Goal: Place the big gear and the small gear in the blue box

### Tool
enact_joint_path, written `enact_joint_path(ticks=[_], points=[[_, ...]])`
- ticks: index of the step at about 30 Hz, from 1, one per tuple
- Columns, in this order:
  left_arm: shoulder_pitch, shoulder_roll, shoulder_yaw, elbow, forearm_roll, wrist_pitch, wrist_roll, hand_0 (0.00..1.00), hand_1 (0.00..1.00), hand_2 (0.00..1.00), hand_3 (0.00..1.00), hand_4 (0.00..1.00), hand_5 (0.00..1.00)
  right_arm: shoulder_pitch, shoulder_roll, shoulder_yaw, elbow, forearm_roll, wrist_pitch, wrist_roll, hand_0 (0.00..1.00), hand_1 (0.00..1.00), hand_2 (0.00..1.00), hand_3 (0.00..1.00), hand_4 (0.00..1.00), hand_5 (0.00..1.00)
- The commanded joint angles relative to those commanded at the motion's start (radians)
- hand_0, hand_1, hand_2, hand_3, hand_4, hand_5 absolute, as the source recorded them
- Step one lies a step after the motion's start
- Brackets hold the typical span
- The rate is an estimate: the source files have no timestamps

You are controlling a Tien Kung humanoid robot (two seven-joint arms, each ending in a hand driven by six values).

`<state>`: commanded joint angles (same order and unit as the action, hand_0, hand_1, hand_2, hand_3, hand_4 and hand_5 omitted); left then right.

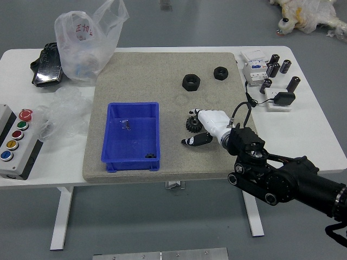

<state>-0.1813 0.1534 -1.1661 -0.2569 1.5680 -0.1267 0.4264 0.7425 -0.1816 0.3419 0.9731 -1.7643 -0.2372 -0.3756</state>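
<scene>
My right hand [194, 128] reaches in from the right, low over the mat. Its fingers are at the far side of a dark toothed gear [193, 124] and its thumb is on the near side; the gear lies between them, not visibly gripped. To the left stands the blue box [107, 142], right of the mat's left edge. Inside it, a small dark piece [150, 156] lies near the front right corner, perhaps the small gear, and a small metallic piece [126, 125] lies toward the back. The left arm is out of view.
Two black nut-shaped parts [191, 82] lie toward the back of the grey mat [146, 70]. Black cylinders [293, 84] and white devices with a cable stand at the back right. Plastic bags [87, 40], a black package [47, 65] and a button panel [19, 149] are on the left.
</scene>
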Motion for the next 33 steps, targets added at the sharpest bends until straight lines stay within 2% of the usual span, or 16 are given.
enact_joint_path(ticks=[4,5,10,11,12,16,22,23,28,29,33], points=[[0.001,0.000,0.000,0.000,-0.002,0.001,-0.002,0.918,0.896,0.883,0.927,0.978,0.998,-0.001,-0.002,-0.007,-0.018,0.000,-0.016,-0.001,0.433,0.578,0.467,0.525,0.320,0.040],[0.001,0.000,0.000,0.000,-0.003,0.002,-0.003,0.918,0.896,0.883,0.923,0.977,0.998,-0.001,-0.004,-0.006,-0.020,-0.002,-0.021,0.000,0.414,0.524,0.370,0.454,0.280,0.002],[0.000,-0.001,0.003,0.000,-0.009,0.003,-0.008,0.918,0.896,0.883,0.923,0.977,0.998,0.002,-0.013,0.010,-0.011,-0.018,-0.043,0.008,0.414,0.524,0.370,0.454,0.280,0.002],[-0.001,-0.001,0.005,0.000,-0.011,0.003,-0.009,0.913,0.894,0.882,0.924,0.977,0.998,0.003,-0.016,0.016,-0.006,-0.025,-0.048,0.011,0.407,0.501,0.338,0.434,0.228,0.002],[-0.001,-0.002,0.006,0.000,-0.013,0.004,-0.010,0.913,0.894,0.882,0.924,0.977,0.998,0.003,-0.018,0.023,0.000,-0.033,-0.051,0.012,0.407,0.501,0.338,0.434,0.228,0.002],[0.000,-0.002,0.008,0.000,-0.016,0.006,-0.013,0.913,0.894,0.882,0.924,0.977,0.998,-0.001,-0.036,0.065,0.062,-0.095,-0.059,0.011,0.407,0.501,0.338,0.434,0.228,0.002],[0.003,0.000,0.003,0.000,-0.011,0.006,-0.012,0.912,0.893,0.882,0.924,0.976,0.998,-0.002,-0.046,0.088,0.201,-0.177,-0.065,0.007,0.411,0.502,0.333,0.432,0.206,0.002],[0.003,-0.001,0.003,0.000,-0.010,0.006,-0.012,0.912,0.892,0.882,0.922,0.976,0.998,-0.001,-0.041,0.081,0.227,-0.190,-0.067,0.007,0.433,0.503,0.364,0.437,0.233,0.002],[0.002,-0.002,0.003,-0.001,-0.009,0.005,-0.012,0.912,0.892,0.882,0.922,0.976,0.998,0.000,0.008,0.021,0.335,-0.230,-0.068,0.007,0.433,0.503,0.364,0.437,0.233,0.002],[0.002,-0.002,0.002,-0.001,-0.008,0.005,-0.011,0.910,0.891,0.881,0.921,0.976,0.998,0.000,0.020,0.008,0.345,-0.233,-0.065,0.008,0.506,0.630,0.631,0.566,0.034,0.113],[0.002,-0.002,0.002,-0.001,-0.007,0.004,-0.011,0.910,0.891,0.881,0.921,0.976,0.998,0.001,0.046,-0.015,0.350,-0.238,-0.042,0.007,0.506,0.630,0.631,0.566,0.034,0.113]])
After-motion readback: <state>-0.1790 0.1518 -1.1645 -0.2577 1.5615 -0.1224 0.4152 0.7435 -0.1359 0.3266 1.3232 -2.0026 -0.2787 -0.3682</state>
